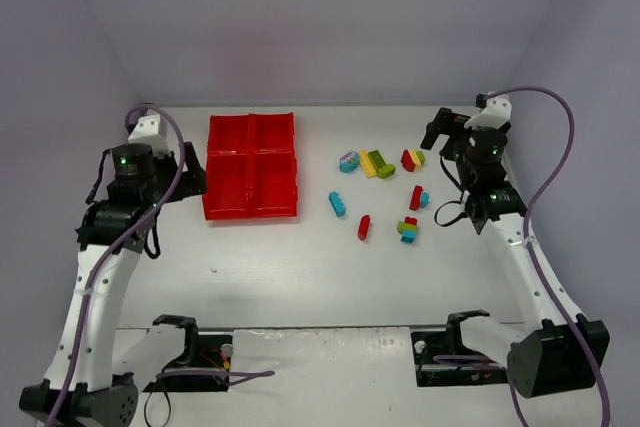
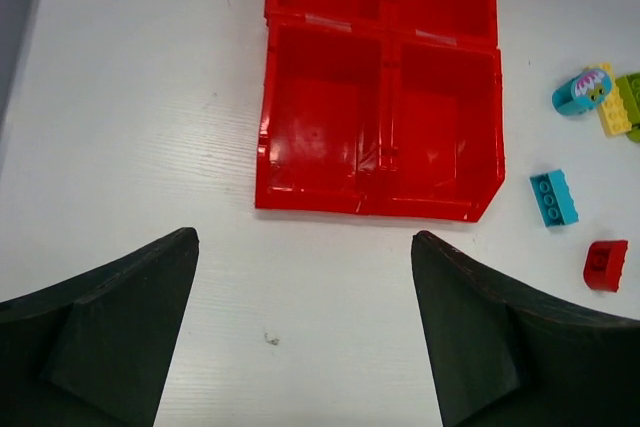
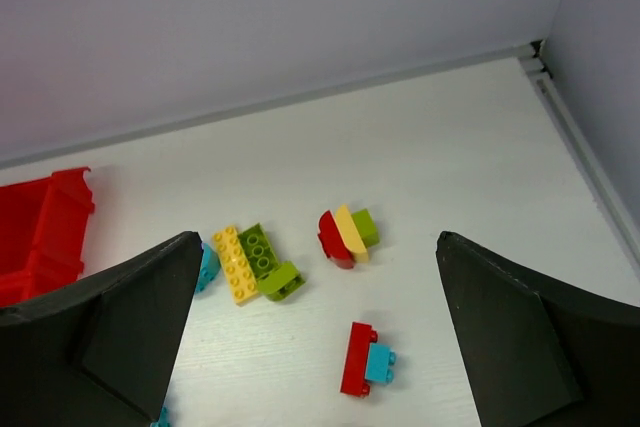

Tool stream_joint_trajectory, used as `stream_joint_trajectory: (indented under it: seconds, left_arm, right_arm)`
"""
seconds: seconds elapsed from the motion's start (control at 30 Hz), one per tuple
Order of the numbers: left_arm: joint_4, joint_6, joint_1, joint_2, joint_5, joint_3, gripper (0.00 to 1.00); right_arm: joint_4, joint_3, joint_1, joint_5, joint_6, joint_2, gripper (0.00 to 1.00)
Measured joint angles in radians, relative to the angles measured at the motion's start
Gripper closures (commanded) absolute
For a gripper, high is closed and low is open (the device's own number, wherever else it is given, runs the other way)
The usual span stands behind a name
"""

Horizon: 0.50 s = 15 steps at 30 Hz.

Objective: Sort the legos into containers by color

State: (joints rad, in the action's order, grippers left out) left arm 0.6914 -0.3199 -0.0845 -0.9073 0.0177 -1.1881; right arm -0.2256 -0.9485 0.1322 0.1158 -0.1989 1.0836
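The containers are four square compartments of one red tray [image 1: 250,179], [image 2: 385,127], and I see nothing in them. The legos lie scattered on the table to its right: a cyan round piece [image 1: 348,161], a yellow and green pair [image 1: 375,164], a red-yellow-green clump [image 1: 412,159], [image 3: 345,235], a red and cyan pair [image 1: 418,197], [image 3: 365,359], a cyan brick [image 1: 337,204], [image 2: 553,197], a red brick [image 1: 364,227], [image 2: 606,265] and a stacked clump [image 1: 408,230]. My left gripper [image 2: 305,237] is open just left of the tray. My right gripper [image 3: 317,237] hangs open above the legos, holding nothing.
Grey walls close the table at the back and on both sides. The right wall's foot [image 3: 580,147] runs close behind the right gripper. Both arm bases [image 1: 190,347] sit at the near edge.
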Motion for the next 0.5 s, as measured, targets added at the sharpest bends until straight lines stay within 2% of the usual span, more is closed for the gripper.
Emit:
stream_joint_trajectory:
  seconds: [0.17,0.23,0.33,0.4,0.5]
  left_arm:
    - [-0.001,-0.009,-0.053,-0.110,0.029,-0.026,0.23]
    - [-0.001,-0.021,-0.110,-0.152,0.024,-0.048,0.23]
    - [-0.008,-0.050,-0.217,-0.230,0.011,-0.103,0.24]
    - [-0.021,-0.079,-0.280,-0.302,0.009,-0.148,0.31]
    - [-0.027,-0.144,-0.369,-0.430,-0.001,-0.217,0.33]
  right_arm:
    - [0.045,-0.010,0.000,-0.039,-0.026,0.066,0.02]
    - [0.061,-0.014,0.000,-0.056,-0.034,0.089,0.06]
    - [0.077,-0.018,0.000,-0.073,-0.041,0.111,0.06]
    - [0.085,-0.022,0.000,-0.078,-0.045,0.122,0.05]
    - [0.097,-0.035,0.000,-0.078,-0.051,0.138,0.05]
